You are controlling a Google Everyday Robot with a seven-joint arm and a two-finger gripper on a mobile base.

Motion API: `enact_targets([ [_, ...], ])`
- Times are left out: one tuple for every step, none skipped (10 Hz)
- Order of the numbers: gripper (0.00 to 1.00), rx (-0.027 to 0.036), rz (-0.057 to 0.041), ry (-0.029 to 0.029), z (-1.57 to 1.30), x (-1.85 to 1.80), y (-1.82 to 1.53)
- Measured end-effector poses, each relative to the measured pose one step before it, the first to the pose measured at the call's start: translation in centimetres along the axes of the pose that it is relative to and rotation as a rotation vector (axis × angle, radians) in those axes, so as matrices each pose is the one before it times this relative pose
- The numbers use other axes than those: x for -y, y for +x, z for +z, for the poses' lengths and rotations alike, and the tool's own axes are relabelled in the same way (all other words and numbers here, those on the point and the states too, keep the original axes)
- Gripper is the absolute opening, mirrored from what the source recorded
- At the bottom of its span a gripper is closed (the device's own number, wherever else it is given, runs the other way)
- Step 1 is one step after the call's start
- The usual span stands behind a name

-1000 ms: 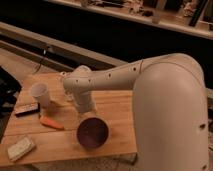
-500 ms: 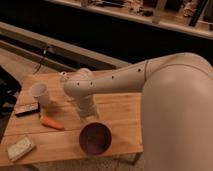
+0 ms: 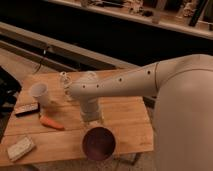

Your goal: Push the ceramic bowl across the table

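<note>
**Bowl held above near table edge, gripper right behind it**

Ceramic bowl (image 3: 98,143) is held in the air above the near edge of the table (image 3: 131,125), its rim appearing to overlap that edge. Gripper (image 3: 92,120) hangs just behind the bowl on the far side, pointing down; it holds the bowl; whether it is wide or narrow: cannot tell. White cup (image 3: 40,93), carrot (image 3: 51,122) and sponge (image 3: 21,148) lie well to the left. Versus 0.5 s ago, the bowl is closer to the near edge and the gripper has moved with it.
</note>
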State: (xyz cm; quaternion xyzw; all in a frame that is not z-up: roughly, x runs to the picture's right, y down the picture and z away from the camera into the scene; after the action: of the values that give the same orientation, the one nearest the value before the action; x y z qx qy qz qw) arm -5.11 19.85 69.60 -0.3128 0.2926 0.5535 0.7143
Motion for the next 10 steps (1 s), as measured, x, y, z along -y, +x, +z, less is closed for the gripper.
enact_targets([
  [0.65,-0.01314,0.00182,0.00093,0.053,0.174,0.925],
  [0.65,-0.01735,0.00327,0.0031,0.078,0.306,1.073],
  [0.65,-0.0102,0.0016,0.0022,-0.013,0.176,0.637],
  [0.65,-0.02114,-0.00089,0.00211,0.014,0.187,1.195],
  [0.65,-0.01884,-0.01024,0.00069,0.036,-0.041,0.864],
  [0.65,-0.01533,-0.00991,0.00033,0.002,-0.131,0.685],
  [0.65,-0.02995,-0.01469,0.00386,0.055,-0.014,1.376],
  [0.65,-0.00839,-0.00407,0.00186,-0.029,0.028,0.497],
  [0.65,-0.00015,-0.00114,0.00302,-0.066,0.156,0.306],
  [0.65,0.02654,-0.00558,0.00514,-0.329,0.084,-0.243],
])
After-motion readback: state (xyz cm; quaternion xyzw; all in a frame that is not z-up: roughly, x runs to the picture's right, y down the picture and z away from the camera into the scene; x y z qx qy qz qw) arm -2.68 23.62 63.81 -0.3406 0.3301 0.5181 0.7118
